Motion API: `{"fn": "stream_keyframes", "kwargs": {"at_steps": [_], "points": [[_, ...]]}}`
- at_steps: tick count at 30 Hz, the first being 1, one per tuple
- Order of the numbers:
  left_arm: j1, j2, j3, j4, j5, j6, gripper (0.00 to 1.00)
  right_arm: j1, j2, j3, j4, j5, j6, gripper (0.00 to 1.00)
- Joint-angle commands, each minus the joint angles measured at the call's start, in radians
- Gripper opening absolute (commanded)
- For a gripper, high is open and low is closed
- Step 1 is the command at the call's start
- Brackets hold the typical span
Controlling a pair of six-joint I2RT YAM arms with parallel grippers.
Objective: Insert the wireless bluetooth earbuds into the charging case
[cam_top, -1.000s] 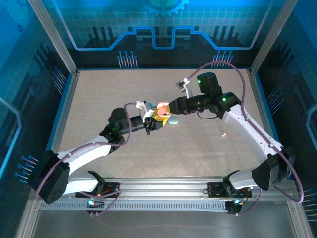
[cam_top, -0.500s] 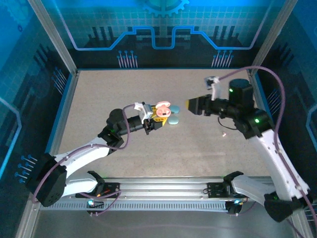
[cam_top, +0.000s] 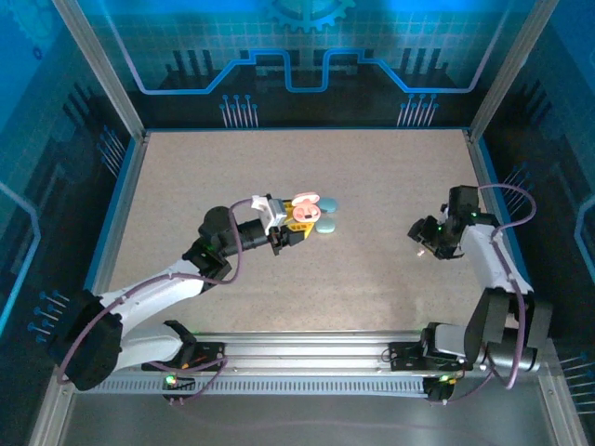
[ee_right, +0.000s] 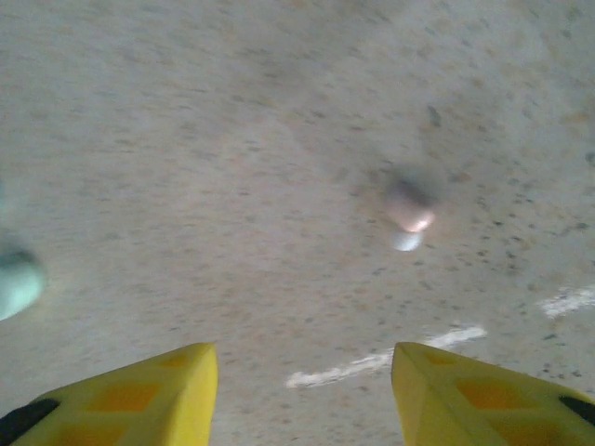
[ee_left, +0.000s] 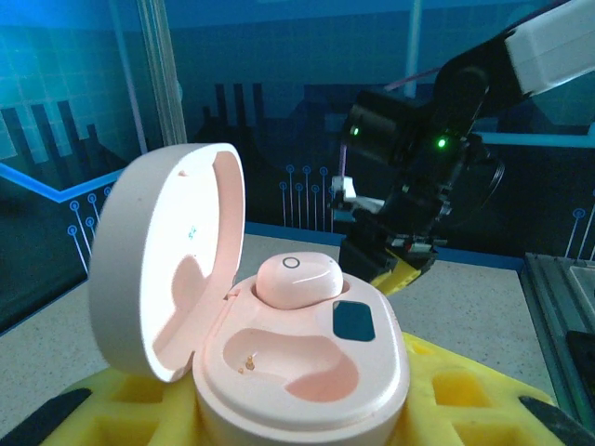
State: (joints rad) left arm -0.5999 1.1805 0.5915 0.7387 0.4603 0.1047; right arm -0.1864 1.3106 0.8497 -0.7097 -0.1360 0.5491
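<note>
My left gripper (cam_top: 286, 229) (ee_left: 297, 413) is shut on the pink charging case (cam_top: 302, 206) (ee_left: 297, 358), its yellow fingers on both sides of the base. The lid stands open to the left. One pink earbud (ee_left: 297, 277) sits in the far slot and the near slot (ee_left: 293, 360) is empty. My right gripper (cam_top: 423, 240) (ee_right: 302, 362) hangs open low over the right side of the table, nothing between its fingers. Another small pinkish earbud (ee_right: 409, 209) lies blurred on the table ahead of it, slightly right.
Two pale blue oval cases (cam_top: 326, 226) (cam_top: 327, 202) lie on the table just right of the held case; one shows as a teal blur (ee_right: 14, 283) at the left edge. White scuff marks (ee_right: 381, 362) cross the speckled table. Frame posts and walls enclose the table.
The right arm has drawn back from the pink case to the right side of the table and lowered, with its jaws opened wider. The left arm has kept the case still.
</note>
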Motion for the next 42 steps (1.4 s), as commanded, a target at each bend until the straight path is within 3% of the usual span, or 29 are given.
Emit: {"fn": "stream_keyframes", "kwargs": {"at_steps": [1, 5, 12, 20, 42], "points": [[-0.008, -0.027, -0.01, 0.02, -0.008, 0.013, 0.32, -0.043, 0.071, 0.011, 0.039, 0.031, -0.042, 0.53], [-0.009, -0.033, -0.01, 0.013, -0.011, 0.015, 0.32, -0.064, 0.152, 0.051, 0.07, 0.072, -0.074, 0.55], [-0.01, -0.033, -0.01, 0.011, -0.013, 0.011, 0.32, -0.097, 0.293, 0.104, 0.115, -0.052, -0.15, 0.51], [-0.012, -0.035, -0.001, -0.002, -0.016, 0.013, 0.32, -0.099, 0.379, 0.13, 0.112, -0.051, -0.172, 0.49], [-0.015, -0.024, 0.008, -0.01, -0.015, 0.018, 0.32, -0.067, 0.345, 0.08, 0.065, -0.137, -0.143, 0.39]]}}
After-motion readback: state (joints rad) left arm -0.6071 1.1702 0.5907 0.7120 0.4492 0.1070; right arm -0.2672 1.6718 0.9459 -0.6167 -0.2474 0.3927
